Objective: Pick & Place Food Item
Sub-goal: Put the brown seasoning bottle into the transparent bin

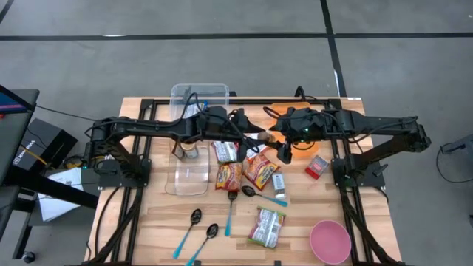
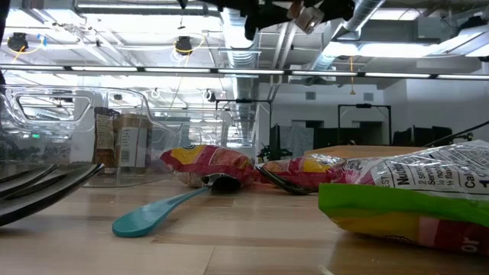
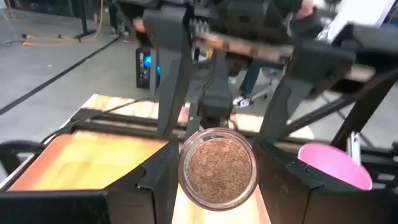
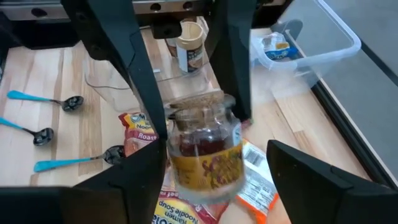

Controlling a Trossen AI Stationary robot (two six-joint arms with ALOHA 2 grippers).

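Note:
A glass jar [image 4: 205, 149] with a yellow label and a brown, cork-like round end [image 3: 217, 167] hangs high over the table's middle [image 1: 268, 137], between both arms. My left gripper [image 3: 217, 152] comes from the table's left and is shut on it. My right gripper [image 4: 217, 158] comes from the right and is open. Its fingers stand on either side of the jar's labelled end, and a gap shows on at least one side. In the low view the jar [image 2: 309, 18] shows at the top, far above the tabletop. My left gripper pinches the jar's glass sides [image 3: 185, 171] between its two fingers, close to the brown round end. The fingers [image 4: 140, 87] reach in about level from the table's left and lie along the jar. The jar is lifted clear, its brown end facing back toward the left wrist.
Below lie several food packets [image 1: 260, 171] and teal-handled spoons [image 1: 194, 222]. A clear container [image 1: 198, 98] with a blue-and-white packet stands at the far left, and its lid [image 1: 186, 177] lies nearer. An orange tray [image 1: 314, 145] sits under the right arm, and a pink bowl [image 1: 329, 241] is near right.

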